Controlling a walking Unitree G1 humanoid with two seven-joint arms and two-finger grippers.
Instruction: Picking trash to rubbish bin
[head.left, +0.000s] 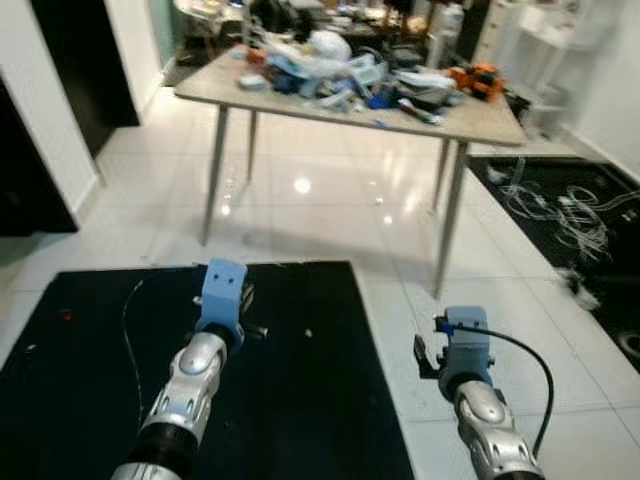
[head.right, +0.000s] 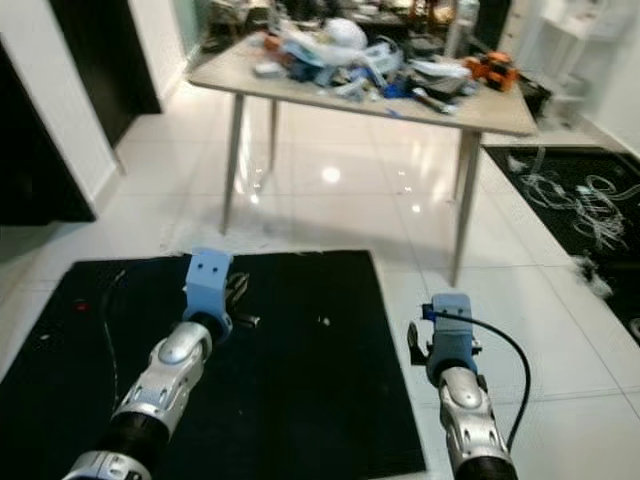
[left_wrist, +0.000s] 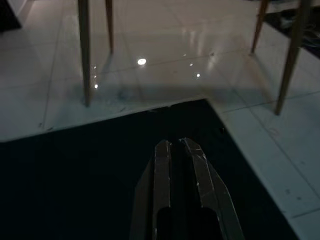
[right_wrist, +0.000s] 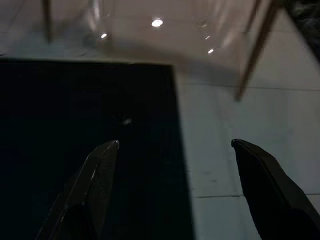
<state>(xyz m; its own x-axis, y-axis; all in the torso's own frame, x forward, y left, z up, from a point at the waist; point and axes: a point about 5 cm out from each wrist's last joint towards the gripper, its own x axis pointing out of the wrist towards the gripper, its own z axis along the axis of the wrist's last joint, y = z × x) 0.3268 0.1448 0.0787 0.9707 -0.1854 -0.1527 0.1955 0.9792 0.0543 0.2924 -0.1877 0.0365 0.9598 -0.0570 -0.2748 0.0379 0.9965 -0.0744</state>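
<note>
1. I see the trash (head.left: 345, 70) heaped on the grey table (head.left: 480, 122) ahead; no label legible.
2. Left gripper (left_wrist: 178, 150) hovers over the black mat (head.left: 300, 400), fingers pressed together, empty.
3. Right gripper (right_wrist: 175, 145) spread wide, empty, straddling mat edge and white tile floor (right_wrist: 230, 145).

Left gripper (left_wrist: 176, 146) fingers pressed together above black mat (left_wrist: 75, 180), near table legs (left_wrist: 84, 50).
</note>
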